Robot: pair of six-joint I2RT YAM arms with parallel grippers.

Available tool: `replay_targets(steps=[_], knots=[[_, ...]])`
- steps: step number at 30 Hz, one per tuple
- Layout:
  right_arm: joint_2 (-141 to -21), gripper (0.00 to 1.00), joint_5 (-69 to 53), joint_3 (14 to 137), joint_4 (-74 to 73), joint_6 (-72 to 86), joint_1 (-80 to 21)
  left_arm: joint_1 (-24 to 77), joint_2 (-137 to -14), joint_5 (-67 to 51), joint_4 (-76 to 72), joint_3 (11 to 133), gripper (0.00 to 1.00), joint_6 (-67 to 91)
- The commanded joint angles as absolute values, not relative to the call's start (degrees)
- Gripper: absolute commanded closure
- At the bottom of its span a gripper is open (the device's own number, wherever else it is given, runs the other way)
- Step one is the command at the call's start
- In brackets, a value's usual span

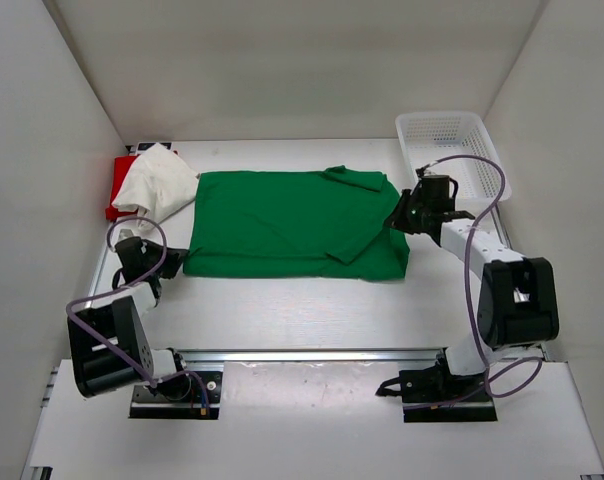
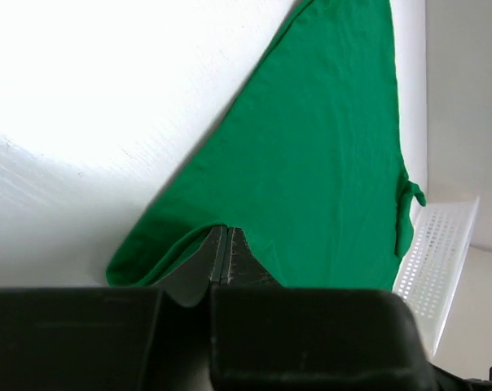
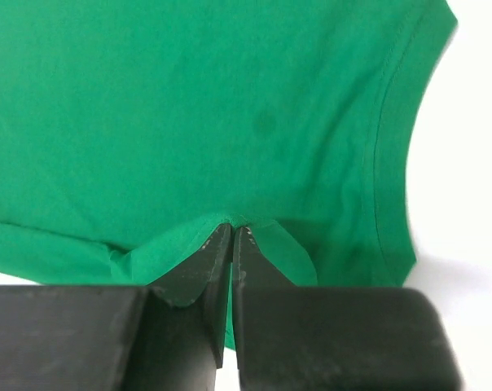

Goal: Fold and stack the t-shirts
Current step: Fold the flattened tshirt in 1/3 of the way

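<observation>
Pinching the green t-shirt [image 1: 282, 225] at opposite ends, both claws are clamped shut on cloth: the left claw [image 2: 227, 234] grips its near-left corner, the right claw [image 3: 232, 230] grips its right edge, close to a curved stitched hem; the shirt lies spread across the middle of the surface [image 1: 282, 310], a flap folded inward at its right; the white t-shirt [image 1: 157, 180] rests on the red t-shirt [image 1: 119, 190] at far left; a mesh basket [image 1: 442, 116] sits far right; bare surface runs along the near hem.
</observation>
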State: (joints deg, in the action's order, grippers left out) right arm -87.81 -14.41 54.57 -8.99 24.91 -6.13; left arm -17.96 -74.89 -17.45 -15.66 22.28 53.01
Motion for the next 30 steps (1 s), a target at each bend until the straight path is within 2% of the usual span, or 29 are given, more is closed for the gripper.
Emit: replay_targets(steps=[1,7,15,24,27,28,30], knots=[[-90.3,1.0,-13.4,57.6,-5.2,24.1,-5.3,-17.1,-75.8,-15.5,-17.9,24.3,1.0,53.4],[-94.8,1.0,-12.5,59.6,-3.9,23.5,-4.9,-16.6,-77.4,-13.8,-17.1,27.0,1.0,52.4],[-93.7,1.0,-9.1,58.9,-4.4,23.2,-5.2,-15.0,-84.3,-14.9,-16.7,32.2,1.0,51.1],[-94.7,1.0,-11.6,59.4,-2.8,23.7,-4.7,-14.4,-90.1,-12.7,-14.1,36.8,0.99,50.4],[-95.9,1.0,-11.9,61.1,-3.2,24.0,-4.8,-16.1,-91.0,-14.1,-14.3,37.5,0.82,50.7],[-96.2,0.99,-12.0,61.2,-3.3,23.9,-5.0,-16.4,-90.6,-14.5,-14.4,37.3,0.73,51.0],[-95.8,0.91,-12.2,61.6,-3.8,24.1,-5.1,-16.9,-88.9,-14.7,-13.9,36.8,0.43,50.5]])
